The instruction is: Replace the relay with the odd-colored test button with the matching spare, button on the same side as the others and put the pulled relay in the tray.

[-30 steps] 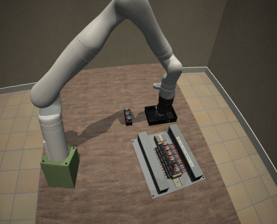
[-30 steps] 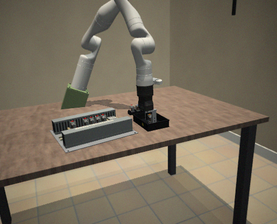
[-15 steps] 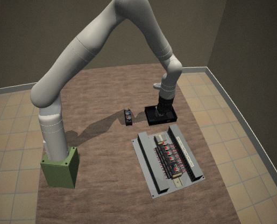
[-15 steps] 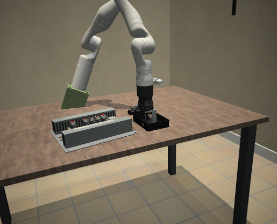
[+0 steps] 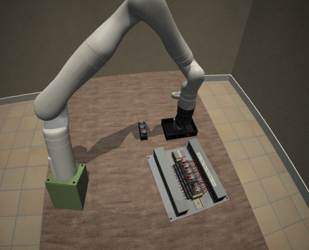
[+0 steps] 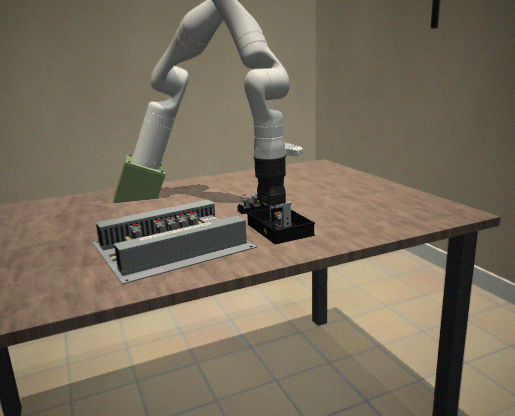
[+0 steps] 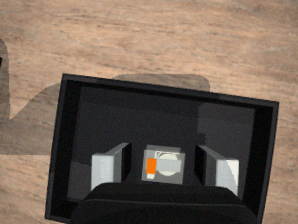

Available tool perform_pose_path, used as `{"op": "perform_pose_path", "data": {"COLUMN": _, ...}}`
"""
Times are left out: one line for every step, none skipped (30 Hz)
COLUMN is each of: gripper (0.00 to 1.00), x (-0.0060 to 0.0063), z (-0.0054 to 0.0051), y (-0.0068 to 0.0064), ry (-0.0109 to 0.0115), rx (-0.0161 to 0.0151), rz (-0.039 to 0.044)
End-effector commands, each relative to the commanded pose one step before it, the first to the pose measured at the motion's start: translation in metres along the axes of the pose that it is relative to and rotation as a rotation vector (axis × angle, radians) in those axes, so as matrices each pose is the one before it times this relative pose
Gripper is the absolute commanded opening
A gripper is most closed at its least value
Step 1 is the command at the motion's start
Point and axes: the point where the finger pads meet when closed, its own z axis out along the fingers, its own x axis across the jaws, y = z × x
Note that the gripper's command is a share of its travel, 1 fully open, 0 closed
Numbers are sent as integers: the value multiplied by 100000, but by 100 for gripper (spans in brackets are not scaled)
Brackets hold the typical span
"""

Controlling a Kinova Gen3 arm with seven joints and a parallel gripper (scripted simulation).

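A relay with an orange button (image 7: 167, 165) (image 6: 278, 219) is in the black tray (image 5: 180, 136) (image 6: 300, 232) (image 7: 273, 150), its top facing up. My gripper (image 5: 177, 125) (image 7: 163, 158) is open around it, with a gap on both sides in the wrist view. In the row, several relays with red buttons (image 5: 189, 171) (image 6: 170, 223) stand in sockets. One socket (image 5: 194, 182) between the last two relays at the near end is empty. The spare holder (image 5: 143, 138) carries three spares: orange-buttoned (image 5: 141, 122), blue-buttoned (image 5: 142, 127) and red-buttoned (image 5: 143, 133). Whether the tray relay touches the floor is hard to tell.
Two tall grey wire ducts (image 5: 169, 180) (image 6: 180, 245) flank the relay row on the grey mounting plate (image 5: 152, 165). Red wires run beside the sockets. The tray walls stand around my fingers. The spare holder lies left of the tray in the top view.
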Motion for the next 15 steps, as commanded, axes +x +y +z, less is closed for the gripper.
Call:
{"op": "perform_pose_path", "data": {"gripper": 100, "x": 113, "z": -186, "y": 93, "ry": -287, "rx": -447, "rz": -270}}
{"op": "perform_pose_path", "data": {"gripper": 100, "x": 0, "z": 0, "y": 0, "ry": 0, "rx": 0, "rz": 0}}
{"op": "perform_pose_path", "data": {"gripper": 100, "x": -4, "z": 14, "y": -76, "ry": 367, "rx": 387, "rz": 261}}
{"op": "perform_pose_path", "data": {"gripper": 100, "x": 0, "z": -27, "y": 1, "ry": -26, "rx": -28, "rz": -19}}
{"op": "perform_pose_path", "data": {"gripper": 100, "x": 0, "z": -27, "y": 1, "ry": -26, "rx": -28, "rz": -19}}
{"op": "perform_pose_path", "data": {"gripper": 100, "x": 0, "z": -27, "y": 1, "ry": -26, "rx": -28, "rz": -19}}
{"op": "perform_pose_path", "data": {"gripper": 100, "x": 0, "z": -27, "y": 1, "ry": -26, "rx": -28, "rz": -19}}
{"op": "perform_pose_path", "data": {"gripper": 100, "x": 0, "z": -27, "y": 1, "ry": -26, "rx": -28, "rz": -19}}
{"op": "perform_pose_path", "data": {"gripper": 100, "x": 0, "z": -27, "y": 1, "ry": -26, "rx": -28, "rz": -19}}
{"op": "perform_pose_path", "data": {"gripper": 100, "x": 0, "z": -27, "y": 1, "ry": -26, "rx": -28, "rz": -19}}
{"op": "perform_pose_path", "data": {"gripper": 100, "x": 0, "z": -27, "y": 1, "ry": -26, "rx": -28, "rz": -19}}
{"op": "perform_pose_path", "data": {"gripper": 100, "x": 0, "z": -27, "y": 1, "ry": -26, "rx": -28, "rz": -19}}
{"op": "perform_pose_path", "data": {"gripper": 100, "x": 0, "z": -27, "y": 1, "ry": -26, "rx": -28, "rz": -19}}
{"op": "perform_pose_path", "data": {"gripper": 100, "x": 0, "z": -27, "y": 1, "ry": -26, "rx": -28, "rz": -19}}
{"op": "perform_pose_path", "data": {"gripper": 100, "x": 0, "z": -27, "y": 1, "ry": -26, "rx": -28, "rz": -19}}
